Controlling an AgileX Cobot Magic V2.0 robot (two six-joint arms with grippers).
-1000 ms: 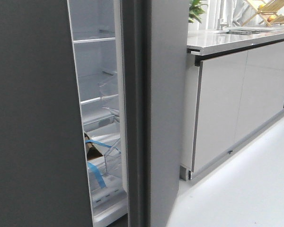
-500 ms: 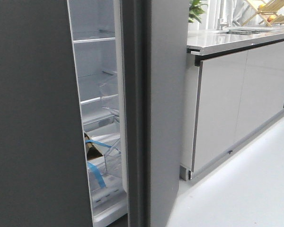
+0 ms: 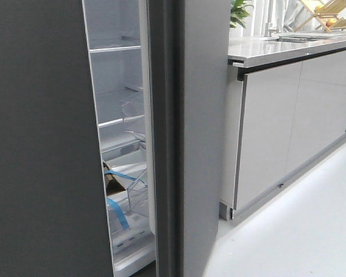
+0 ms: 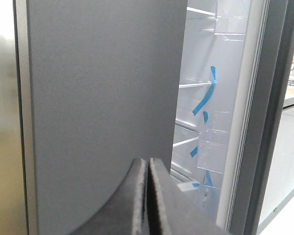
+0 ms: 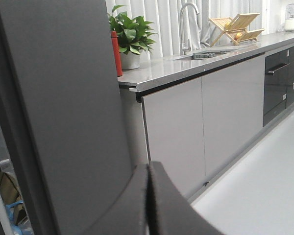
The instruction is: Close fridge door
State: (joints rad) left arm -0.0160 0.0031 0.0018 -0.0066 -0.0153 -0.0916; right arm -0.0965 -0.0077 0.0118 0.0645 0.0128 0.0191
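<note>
Fridge door point(image 3: 202, 133): tall matte mid-grey slab standing ajar at centre of the front view, thick grooved side edge turned toward the camera, thin white gasket strip point(image 3: 145, 115) along the inner face. Darker charcoal flat panel point(image 3: 40, 138) to its left, fine-grained and unmarked. Between the two, a narrow gap onto the white interior: glass shelves point(image 3: 115, 49), clear plastic bins point(image 3: 135, 193), strips of blue tape point(image 3: 118, 213). To the right, glossy pale-grey cabinet fronts point(image 3: 288, 124) under a speckled, polished countertop point(image 3: 277, 46); smooth pale floor point(image 3: 300, 231) below. Potted green plant point(image 5: 130, 36), curved chrome faucet point(image 5: 186, 24) and slatted wooden rack point(image 5: 235, 27) on the counter, seen from the right wrist. Left gripper point(image 4: 147, 196): dark felt-textured fingers pressed flat together, nothing between them, close before the charcoal panel. Right gripper point(image 5: 148, 200): likewise clenched and empty, close to the door's matte outer face.
</note>
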